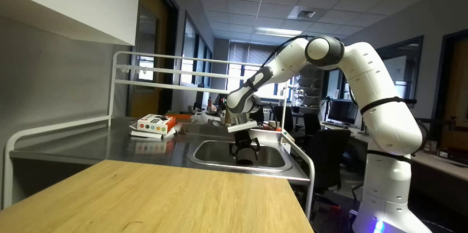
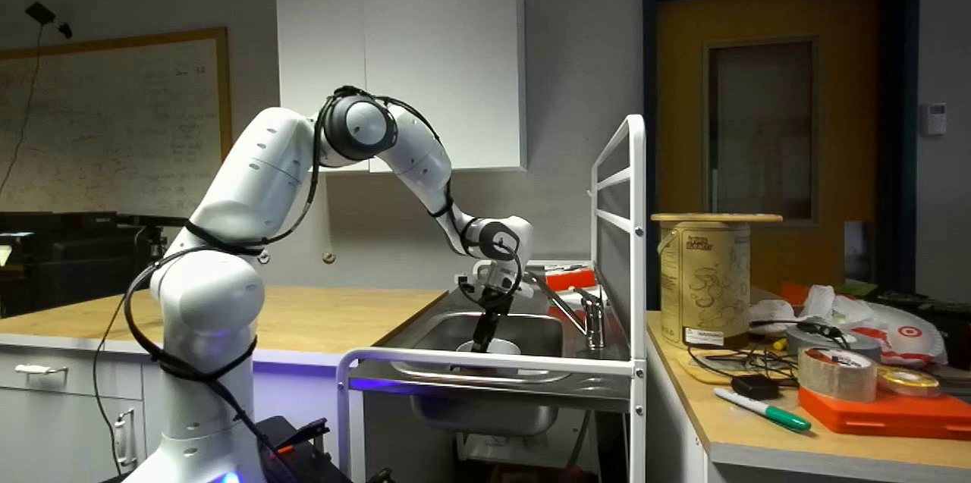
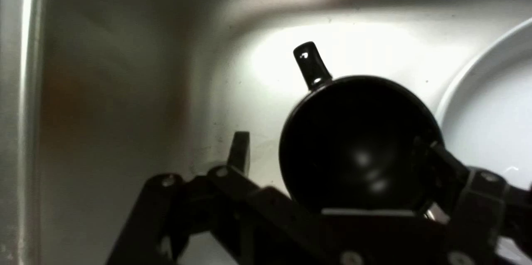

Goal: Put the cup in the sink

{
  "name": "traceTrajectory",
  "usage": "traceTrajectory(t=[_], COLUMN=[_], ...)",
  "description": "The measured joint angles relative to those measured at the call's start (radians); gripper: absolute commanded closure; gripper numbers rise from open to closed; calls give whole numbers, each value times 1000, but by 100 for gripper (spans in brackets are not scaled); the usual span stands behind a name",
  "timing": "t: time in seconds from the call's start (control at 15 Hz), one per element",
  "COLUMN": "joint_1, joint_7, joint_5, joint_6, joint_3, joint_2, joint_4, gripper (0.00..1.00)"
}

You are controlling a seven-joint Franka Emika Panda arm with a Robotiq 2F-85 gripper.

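The cup [image 3: 357, 144] is dark and round, with a handle pointing up and left in the wrist view. It stands on the floor of the steel sink [image 3: 104, 90]. In an exterior view the cup [image 1: 245, 162] is a small dark shape inside the sink [image 1: 239, 168]. My gripper [image 3: 338, 146] is open above the cup. Its left finger is apart from the cup; its right finger overlaps the cup's right rim, and contact cannot be told. The gripper also shows pointing down over the sink in both exterior views [image 1: 245, 152] [image 2: 482, 339]. A rail hides most of the cup in the second one.
A white dish [image 3: 494, 111] lies in the sink beside the cup. A faucet [image 2: 594, 320] stands at the sink's edge. A white metal rail [image 2: 485, 356] runs along the counter. A box [image 1: 155, 124] and a wooden tabletop [image 1: 164, 196] are nearby.
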Motion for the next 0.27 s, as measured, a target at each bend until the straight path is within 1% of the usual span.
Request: traceTrajectory(t=[0.27], joint_1=[13], joint_7=[0], joint_5=[-39], joint_6=[-49], joint_3=[0], joint_2=[-18], joint_4=[1], gripper=[0])
